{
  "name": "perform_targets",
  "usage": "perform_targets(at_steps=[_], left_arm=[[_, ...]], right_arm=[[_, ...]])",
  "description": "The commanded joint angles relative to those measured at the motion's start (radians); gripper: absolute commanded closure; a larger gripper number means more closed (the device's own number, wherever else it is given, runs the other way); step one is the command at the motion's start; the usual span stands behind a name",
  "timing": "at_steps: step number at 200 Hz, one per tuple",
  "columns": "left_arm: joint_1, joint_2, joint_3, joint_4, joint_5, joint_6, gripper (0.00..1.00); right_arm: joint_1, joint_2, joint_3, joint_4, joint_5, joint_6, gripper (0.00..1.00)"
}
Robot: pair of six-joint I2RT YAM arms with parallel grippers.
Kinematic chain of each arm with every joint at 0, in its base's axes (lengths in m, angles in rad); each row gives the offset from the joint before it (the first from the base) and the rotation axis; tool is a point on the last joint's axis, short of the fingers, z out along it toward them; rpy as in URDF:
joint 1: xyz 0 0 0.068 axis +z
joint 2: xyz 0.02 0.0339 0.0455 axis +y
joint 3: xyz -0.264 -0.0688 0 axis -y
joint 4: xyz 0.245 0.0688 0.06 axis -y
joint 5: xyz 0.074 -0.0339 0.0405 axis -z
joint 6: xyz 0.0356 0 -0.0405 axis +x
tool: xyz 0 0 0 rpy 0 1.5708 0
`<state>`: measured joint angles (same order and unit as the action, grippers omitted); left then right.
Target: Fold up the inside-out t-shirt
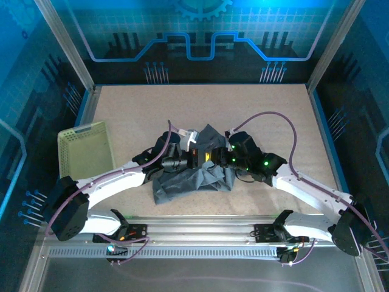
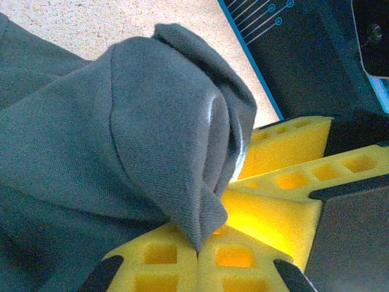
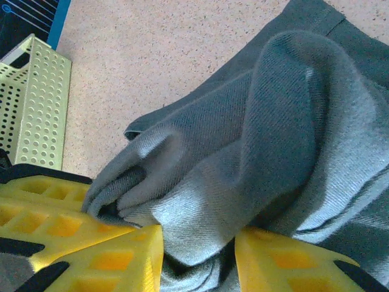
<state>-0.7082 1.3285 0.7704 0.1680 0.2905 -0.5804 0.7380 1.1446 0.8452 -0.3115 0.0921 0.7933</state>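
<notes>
Where the t-shirt (image 1: 188,182) lies bunched, the left pincer (image 2: 197,258) clamps its fabric and the right pincer (image 3: 197,252) is closing on it.

Speckled beige table (image 1: 182,103). Crumpled grey t-shirt (image 1: 188,182) lying near its middle, toward the front. Pale green mesh basket (image 1: 87,149) at left edge, well apart.

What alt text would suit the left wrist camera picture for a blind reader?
A bunched fold of the dark grey t-shirt is pinched in the left gripper, its yellow fingers closed. The right gripper meets it from the right; beige table behind.
</notes>
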Motion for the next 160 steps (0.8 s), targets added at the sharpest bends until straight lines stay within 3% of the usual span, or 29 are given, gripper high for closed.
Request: perform_targets(at_steps=[1, 44, 123, 145, 160], left_arm=[[-0.007, -0.031, -0.007, 0.041, 0.031, 0.006, 1.0], [-0.006, -0.027, -0.014, 0.017, 0.019, 0.032, 0.97], [-0.005, -0.04, -0.136, 0.092, 0.035, 0.087, 0.41], [-0.031, -0.015, -0.134, 0.081, 0.035, 0.132, 0.35], [-0.046, 0.033, -0.097, 0.027, 0.013, 0.158, 0.42]], right_arm=[[-0.015, 0.0, 0.015, 0.035, -0.018, 0.008, 0.69], [-0.015, -0.029, 0.028, -0.016, 0.011, 0.013, 1.0], [-0.06, -0.158, 0.118, -0.144, -0.009, -0.008, 1.0], [-0.065, -0.162, 0.136, -0.15, -0.028, -0.001, 1.0], [-0.068, -0.163, 0.149, -0.144, -0.057, 0.004, 1.0]])
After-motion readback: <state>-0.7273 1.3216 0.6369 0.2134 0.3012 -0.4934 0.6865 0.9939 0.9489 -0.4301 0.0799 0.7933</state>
